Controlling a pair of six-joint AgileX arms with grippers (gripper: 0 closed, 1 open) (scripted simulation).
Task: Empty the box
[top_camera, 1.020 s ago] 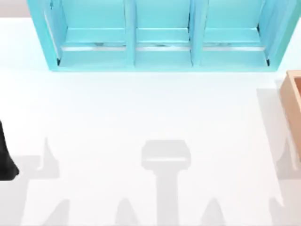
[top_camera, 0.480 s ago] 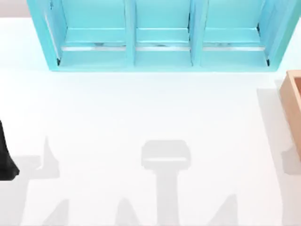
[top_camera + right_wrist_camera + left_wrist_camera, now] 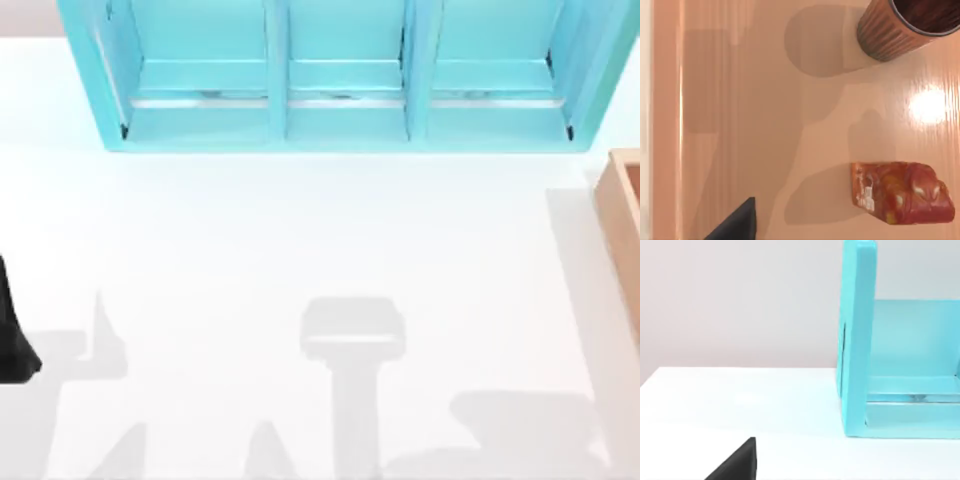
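— How many boxes, and where?

— One box (image 3: 622,235), light tan, cut off by the top view's right edge at about 3 o'clock. Sits on the white table (image 3: 300,240), just below and right of the shelf unit's right end.

— Inside?

— Two things, seen from the right wrist. One brown ribbed cup (image 3: 907,27), standing on the tan floor (image 3: 765,125) near one edge of that picture. One red-orange block with yellow and white markings (image 3: 902,192), lying apart from the cup. Neither touching the other.

— Beyond the box?

— One turquoise shelf unit (image 3: 340,75) at 12 o'clock, three compartments counted across, open fronts facing the table's middle. Seen again from the left wrist as a thick side wall (image 3: 857,340) on the white tabletop.

— The grippers?

— Right gripper above the box's inside; one dark fingertip (image 3: 737,222) showing, clear of both items. Spread or pressed together: cannot tell. Holding nothing visible.

— And the left?

— Parked at the table's left edge, about 9 o'clock, a dark shape (image 3: 12,335). One dark fingertip (image 3: 737,462) over bare table, touching nothing. Opening: cannot tell.
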